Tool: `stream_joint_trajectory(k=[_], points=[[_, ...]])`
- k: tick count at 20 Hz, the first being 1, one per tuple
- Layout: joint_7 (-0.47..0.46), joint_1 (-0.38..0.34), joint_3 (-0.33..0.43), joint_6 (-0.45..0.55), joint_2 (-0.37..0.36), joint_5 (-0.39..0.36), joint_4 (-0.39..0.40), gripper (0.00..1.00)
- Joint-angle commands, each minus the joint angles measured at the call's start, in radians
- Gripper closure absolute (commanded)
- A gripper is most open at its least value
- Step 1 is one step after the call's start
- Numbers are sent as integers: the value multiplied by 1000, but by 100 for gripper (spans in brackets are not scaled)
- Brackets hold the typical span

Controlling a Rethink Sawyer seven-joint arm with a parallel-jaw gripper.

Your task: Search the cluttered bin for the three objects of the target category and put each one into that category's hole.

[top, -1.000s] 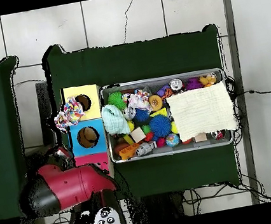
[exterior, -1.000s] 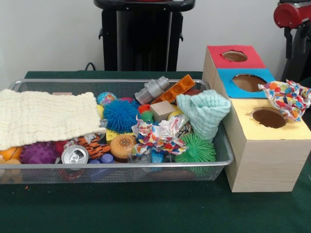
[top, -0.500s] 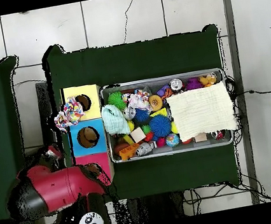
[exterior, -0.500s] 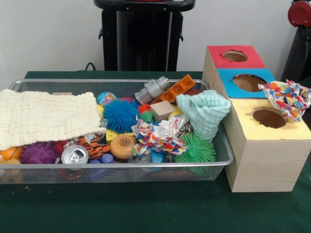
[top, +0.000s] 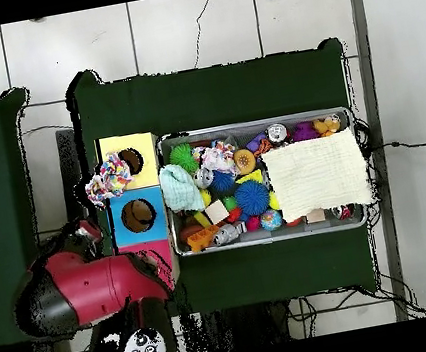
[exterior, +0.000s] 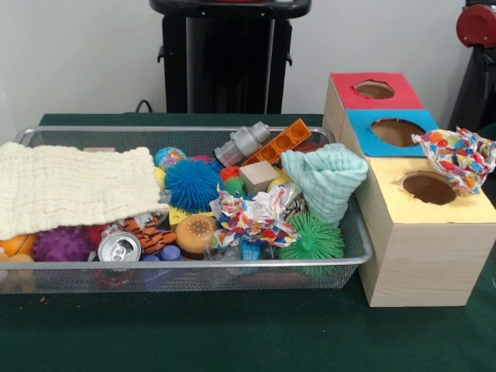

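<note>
Arm drawn back, one printed cloth beside the yellow hole

Front: a printed cloth (exterior: 457, 157) rests at the yellow hole's (exterior: 428, 188) two o'clock, not inside; another (exterior: 252, 213) lies in the bin (exterior: 186, 266).
Overhead: the red arm (top: 85, 293) is still at seven o'clock of the box (top: 138, 209). Gripper grip: cannot tell. Likely this cloth needs pushing in.

Even, bright light — soft shadows

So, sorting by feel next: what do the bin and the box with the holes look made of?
The bin looks like silvery metal wire mesh; the toys show through its walls. The wooden box looks like pale bare wood with visible grain, its top covered in matte red, blue and yellow, possibly felt or paper.
</note>
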Motion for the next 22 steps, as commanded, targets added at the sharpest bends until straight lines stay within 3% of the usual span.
stream_joint_trajectory(k=[1,5,11,22], points=[[221,-30,-33,39,34,12,-64,0],[212,-19,-55,59,48,6,-101,0],[205,-31,-54,31,39,-10,-78,0],[166,-30,-68,8,77,-48,-116,0]])
